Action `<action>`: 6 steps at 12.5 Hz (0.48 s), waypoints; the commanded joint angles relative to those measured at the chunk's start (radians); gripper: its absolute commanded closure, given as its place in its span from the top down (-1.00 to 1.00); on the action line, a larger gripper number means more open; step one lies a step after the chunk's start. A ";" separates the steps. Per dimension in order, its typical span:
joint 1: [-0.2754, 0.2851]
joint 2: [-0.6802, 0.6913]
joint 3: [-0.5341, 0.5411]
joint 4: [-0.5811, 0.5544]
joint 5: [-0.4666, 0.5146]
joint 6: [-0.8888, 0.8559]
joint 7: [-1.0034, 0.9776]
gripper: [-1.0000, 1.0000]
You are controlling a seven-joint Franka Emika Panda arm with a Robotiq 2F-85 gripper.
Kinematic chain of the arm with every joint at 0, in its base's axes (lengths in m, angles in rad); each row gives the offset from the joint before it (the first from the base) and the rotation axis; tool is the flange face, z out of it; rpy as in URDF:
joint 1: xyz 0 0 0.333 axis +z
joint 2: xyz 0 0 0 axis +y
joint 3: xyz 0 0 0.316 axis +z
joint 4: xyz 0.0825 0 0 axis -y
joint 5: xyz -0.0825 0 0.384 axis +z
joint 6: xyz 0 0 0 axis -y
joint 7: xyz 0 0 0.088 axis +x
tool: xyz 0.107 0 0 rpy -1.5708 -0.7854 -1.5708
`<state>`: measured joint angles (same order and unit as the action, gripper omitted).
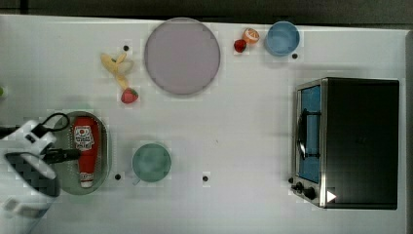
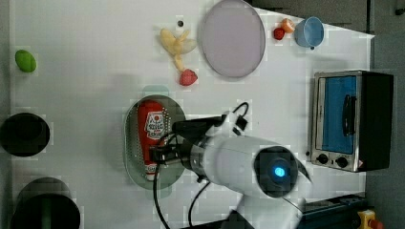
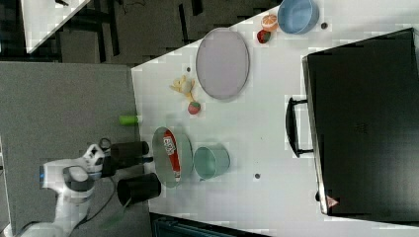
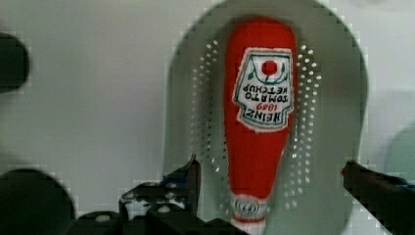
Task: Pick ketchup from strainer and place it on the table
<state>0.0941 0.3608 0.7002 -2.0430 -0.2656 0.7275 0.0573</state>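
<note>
Below my pincer (image 4: 269, 181), inside the strainer (image 4: 342, 98), lies the ketchup (image 4: 259, 107), flat on the perforated bottom. Pincer state: open wide, holding nothing; in the wrist view one finger (image 4: 188, 178) stands on one side of the bottle's neck and the other finger on the far side, both apart from it, the white cap between them.

Top view: strainer (image 1: 104, 146) at about 8 o'clock on the tabletop (image 1: 234, 126), ketchup (image 1: 86, 148) lengthwise in it, cap toward 6 o'clock. My pincer (image 1: 65, 156) comes in from 9 o'clock of the bottle, over the strainer's rim.

Item by view:
- Wrist view: label print readable, reading Heinz Tomato Ketchup; holes of the strainer floor on both sides of the bottle.
- Left view: my black pincer covers part of the strainer (image 2: 131, 143); ketchup (image 2: 152, 129) visible past it; a small green object (image 2: 25, 60) at 10 o'clock.
- Right view: ketchup (image 3: 171, 150) in strainer (image 3: 160, 163), green cup (image 3: 211, 162) just beside the strainer; two dark cylinders (image 3: 138, 188) close to the tabletop's edge near the strainer.
- Top view: grey-lilac plate (image 1: 181, 56) at 12 o'clock, toaster oven (image 1: 355, 141) at 3 o'clock, blue cup (image 1: 282, 38) at 1 o'clock.
</note>
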 commanded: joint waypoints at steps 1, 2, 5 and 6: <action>-0.023 0.100 -0.013 -0.007 -0.062 0.090 0.115 1.00; -0.022 0.137 -0.019 -0.005 -0.096 0.114 0.128 1.00; -0.018 0.232 -0.033 -0.003 -0.200 0.187 0.183 1.00; -0.017 0.259 -0.035 0.000 -0.220 0.210 0.213 1.00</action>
<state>0.0818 0.6455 0.6577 -2.0566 -0.4802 0.9141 0.1874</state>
